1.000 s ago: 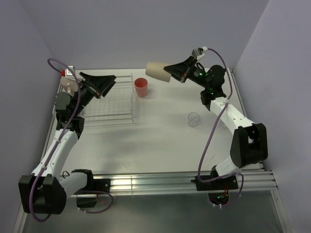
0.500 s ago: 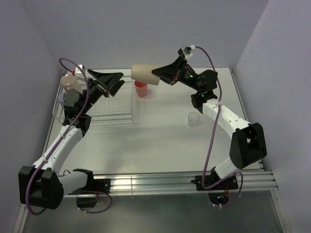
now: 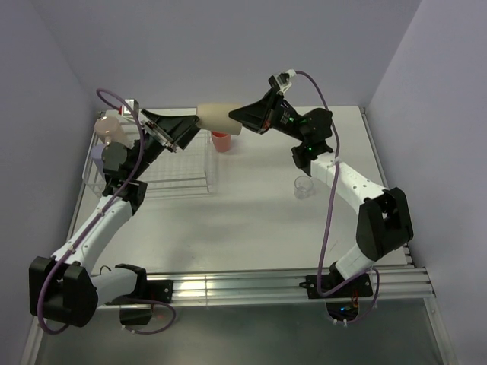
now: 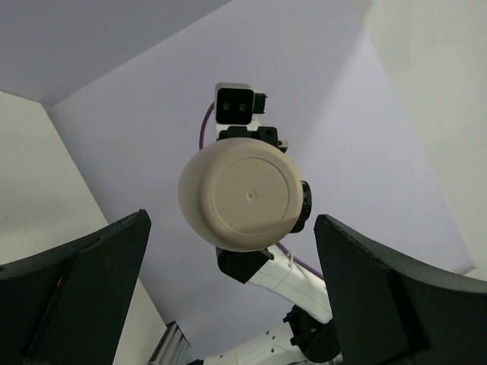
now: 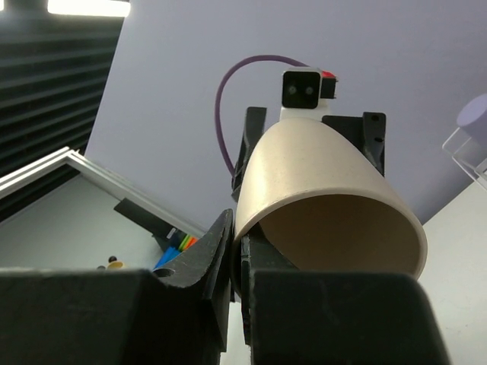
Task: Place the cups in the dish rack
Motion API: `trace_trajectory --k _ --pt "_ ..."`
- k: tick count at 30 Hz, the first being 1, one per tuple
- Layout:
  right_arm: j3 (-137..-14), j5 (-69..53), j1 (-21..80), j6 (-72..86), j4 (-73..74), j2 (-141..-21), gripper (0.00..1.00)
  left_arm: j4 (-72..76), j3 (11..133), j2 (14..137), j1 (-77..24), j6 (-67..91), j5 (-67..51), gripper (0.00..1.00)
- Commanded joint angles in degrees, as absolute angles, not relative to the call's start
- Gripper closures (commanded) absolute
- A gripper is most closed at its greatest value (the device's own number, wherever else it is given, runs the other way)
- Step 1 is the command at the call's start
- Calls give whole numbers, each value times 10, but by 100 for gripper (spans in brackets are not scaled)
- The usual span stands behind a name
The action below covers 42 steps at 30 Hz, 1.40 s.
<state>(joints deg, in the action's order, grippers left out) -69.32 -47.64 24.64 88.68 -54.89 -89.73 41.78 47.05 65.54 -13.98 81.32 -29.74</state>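
Right gripper (image 3: 240,119): pinched shut on the rim of a tan plastic tumbler (image 3: 217,118), held high in mid-air. Left gripper (image 3: 185,128): spread wide, empty, facing it. Below, flat on the white table (image 3: 259,213): a large rectangular dish rack of thin clear bars (image 3: 171,171), with a pale pink handled mug (image 3: 109,127) and a lavender plastic tumbler (image 3: 99,156) at its left end. Tan tumbler lying sideways above the rack's right edge, long axis level from one gripper to the other, closed base toward the left fingers (image 4: 76,296), mouth toward the right wrist; base centred in the open gap, no contact visible. Likely a handover, left arm nearer the rack. Just beneath, upright beside the rack: a coral-red plastic tumbler (image 3: 221,141). Well apart to the right: a small clear glass (image 3: 303,186).
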Motion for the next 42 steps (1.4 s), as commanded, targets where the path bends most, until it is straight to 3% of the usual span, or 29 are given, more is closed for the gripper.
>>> trace_trajectory --k 1,8,20,23,26,28,29,30,32,33,35,36,39,42 --pt "-722 -472 256 878 -585 -906 100 474 495 657 -147 815 -312 1" --pt "-717 -476 266 878 -584 -911 100 482 496 660 -149 818 -318 1" --pt "-716 -490 285 876 -587 -913 100 474 494 666 -163 803 -315 20" --pt "-716 -491 285 875 -585 -915 100 472 494 664 -162 802 -314 29" --pt "-717 -494 285 873 -581 -915 100 470 491 662 -162 800 -315 48" --pt "-719 -496 285 868 -569 -916 100 463 490 658 -160 797 -314 68" --pt "-719 -497 284 863 -562 -916 97 460 490 657 -156 797 -314 75" --pt "-719 -498 283 860 -555 -916 82 458 486 655 -154 797 -314 87" --pt "-715 -500 280 852 -541 -914 70 451 483 646 -144 797 -316 97" --pt "-712 -501 280 849 -534 -912 54 451 475 643 -141 797 -317 100" --pt "-705 -503 271 840 -513 -910 39 444 467 630 -127 796 -323 100" --pt "-703 -504 267 838 -506 -908 27 442 457 625 -122 795 -324 100" --pt "-699 -508 251 828 -490 -900 16 431 437 606 -100 785 -339 100" --pt "-704 -522 234 809 -479 -889 11 389 418 583 -63 763 -364 100"
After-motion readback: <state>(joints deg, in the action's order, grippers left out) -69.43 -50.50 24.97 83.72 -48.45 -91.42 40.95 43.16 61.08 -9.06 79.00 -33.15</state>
